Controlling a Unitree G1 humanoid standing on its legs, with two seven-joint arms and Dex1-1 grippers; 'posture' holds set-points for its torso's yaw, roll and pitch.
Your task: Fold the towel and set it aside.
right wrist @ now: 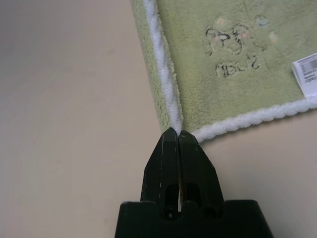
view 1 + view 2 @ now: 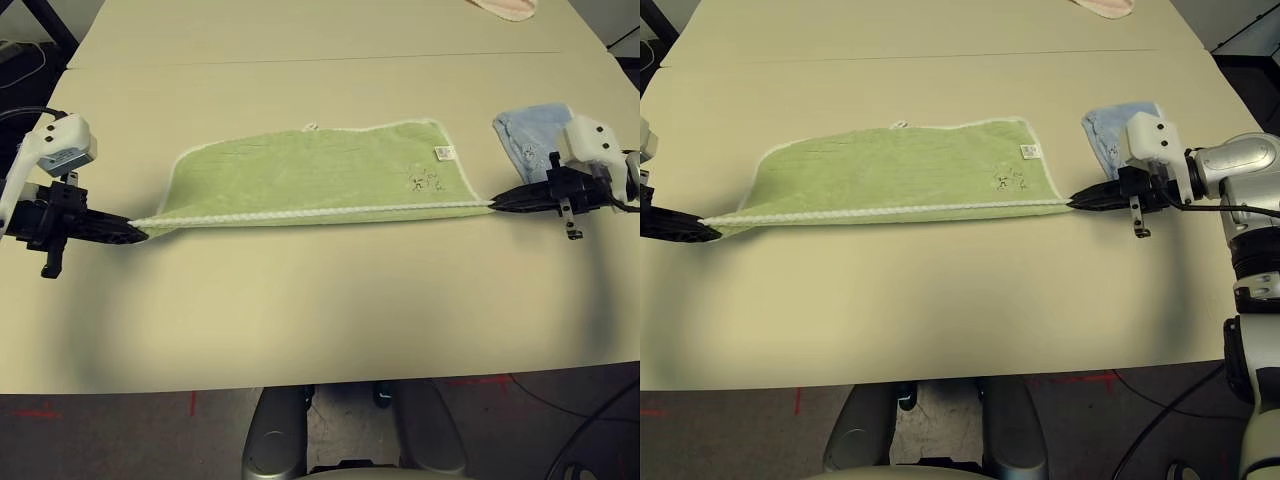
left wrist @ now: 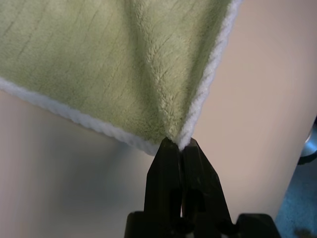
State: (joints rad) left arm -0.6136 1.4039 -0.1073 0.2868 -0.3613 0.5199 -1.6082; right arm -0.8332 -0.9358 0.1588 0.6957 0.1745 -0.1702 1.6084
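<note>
Across the middle of the table (image 2: 320,320) lies the towel (image 2: 310,175), light green terry with white corded edging, stretched wide between the two grippers. Its near edge runs as a taut, almost straight white line from one gripper to the other, while the far edge rests on the tabletop and curves down at the left end. A small white tag (image 2: 445,152) sits near the right far corner, and a dark embroidered design (image 1: 233,49) lies just beside it, toward the near edge.

At the towel's left near corner the left gripper (image 3: 177,145) has its black fingers pressed together on the cloth, the corner pinched at their tips so the fabric fans out from them. At the right near corner the right gripper (image 1: 177,131) is likewise closed tight on the white edging, where the near and side edges meet. Both grippers point inward toward each other, slanting downward, with the towel spanning the gap.

Just behind the right gripper, beside the towel's right end, lies a blue towel (image 2: 530,135), partly hidden by the wrist. Far off at the table's back edge is a pink cloth (image 2: 508,8), well apart from everything else.
</note>
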